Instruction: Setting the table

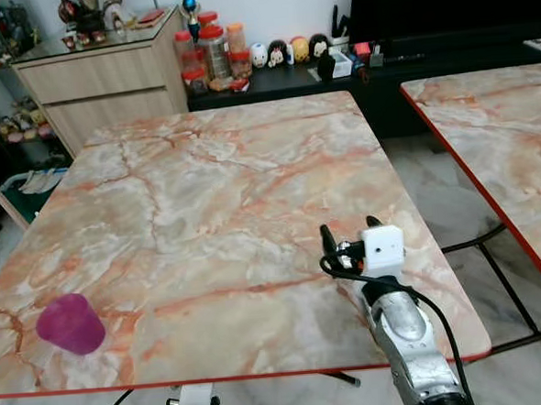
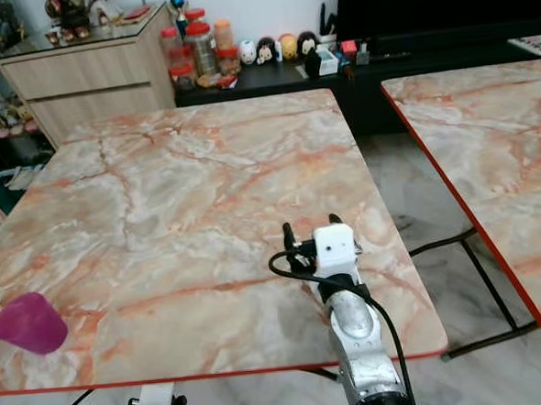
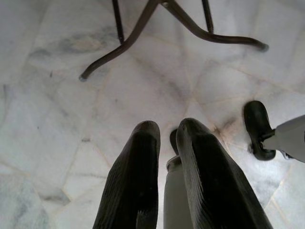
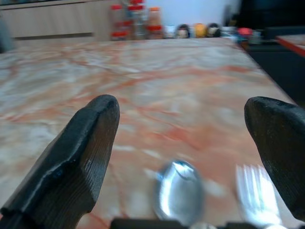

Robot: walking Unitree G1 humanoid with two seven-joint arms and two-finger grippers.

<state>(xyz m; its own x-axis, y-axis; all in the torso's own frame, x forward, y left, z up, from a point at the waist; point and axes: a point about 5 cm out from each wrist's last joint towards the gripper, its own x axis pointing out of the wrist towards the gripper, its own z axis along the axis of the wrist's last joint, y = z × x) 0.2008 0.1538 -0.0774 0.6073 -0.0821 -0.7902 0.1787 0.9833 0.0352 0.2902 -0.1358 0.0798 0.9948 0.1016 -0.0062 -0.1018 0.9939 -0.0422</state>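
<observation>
Spoon and fork lie on table, between splayed right gripper fingers (left gripper clenched); cup at 9 o'clock.

Looks like somebody's living or dining room at home: a marble-look table with a red edge, a second matching table beside it, and pale stone tile floor. Along the back wall there's a wooden drawer cabinet crowded with figurines, plus a low dark TV console holding red-lidded snack jars and little round character toys (very lived-in vibe). A big black screen sits above the console.
</observation>
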